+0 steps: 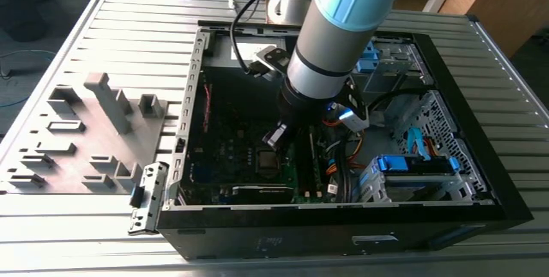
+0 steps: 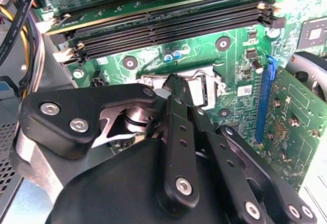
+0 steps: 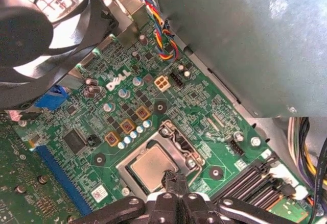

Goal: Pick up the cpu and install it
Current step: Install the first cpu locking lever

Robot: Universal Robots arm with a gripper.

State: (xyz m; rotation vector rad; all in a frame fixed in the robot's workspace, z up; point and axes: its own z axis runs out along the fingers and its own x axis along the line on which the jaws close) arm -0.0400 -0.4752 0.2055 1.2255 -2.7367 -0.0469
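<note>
Over the socket (image 3: 161, 160) your gripper (image 3: 172, 180) hung low, and the cpu (image 3: 152, 167) lay flat inside that socket, square, no long axis, directly beneath the fingertips (image 3: 173, 179). You had those fingers pinched together, touching its edge, gripping nothing I could see.

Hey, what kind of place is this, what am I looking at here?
Probably a robotics lab or test bench for computer assembly: an open desktop computer case lies on a slatted metal table, a grey fixture block beside it, while the gripper hangs over the cpu in the motherboard socket.
</note>
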